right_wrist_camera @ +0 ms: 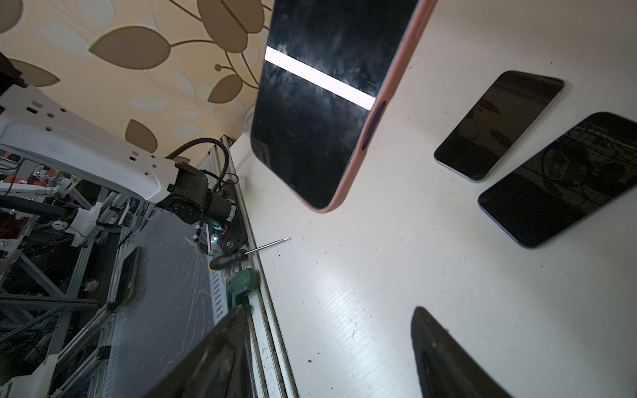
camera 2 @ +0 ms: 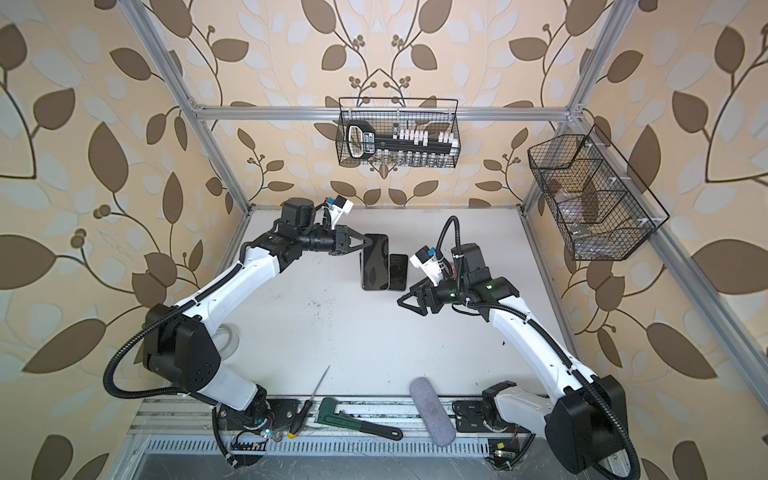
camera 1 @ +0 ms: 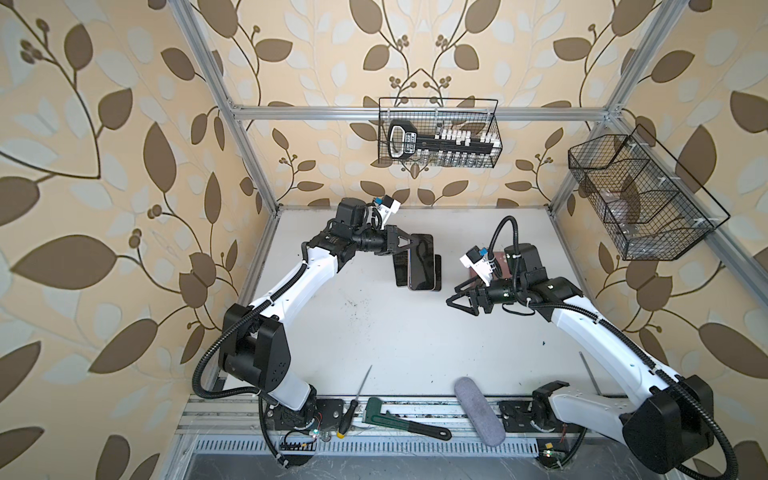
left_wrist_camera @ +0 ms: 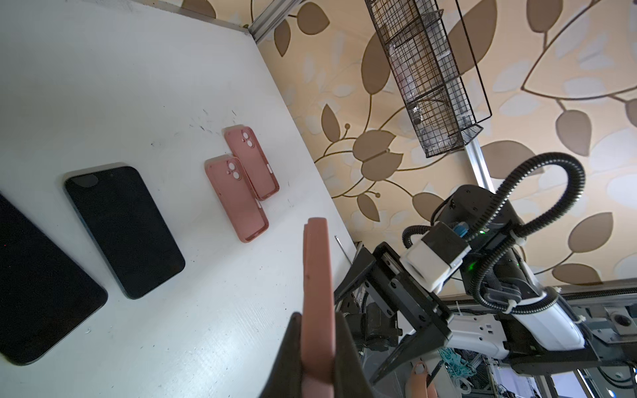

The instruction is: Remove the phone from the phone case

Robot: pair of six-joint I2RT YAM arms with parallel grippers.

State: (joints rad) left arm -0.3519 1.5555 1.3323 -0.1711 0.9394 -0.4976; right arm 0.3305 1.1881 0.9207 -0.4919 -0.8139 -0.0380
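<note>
worktop [camera 1: 374,340]: bare phones [right_wrist_camera: 496,127] lie toward far edge, under the lift; a drop hits them.
cased phone [right_wrist_camera: 317,113]: airborne, held at one end; a pull could lever it loose.
left gripper [camera 1: 412,245]: jaws clamped on case end.
right gripper [camera 1: 454,296]: jaws apart, empty; might pinch case rim.

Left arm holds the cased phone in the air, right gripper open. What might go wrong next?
The left gripper pinches the cased phone by one end only; a tug from the right gripper may twist it loose. Two bare phones lie on the table nearby, so a drop could hit them.
</note>
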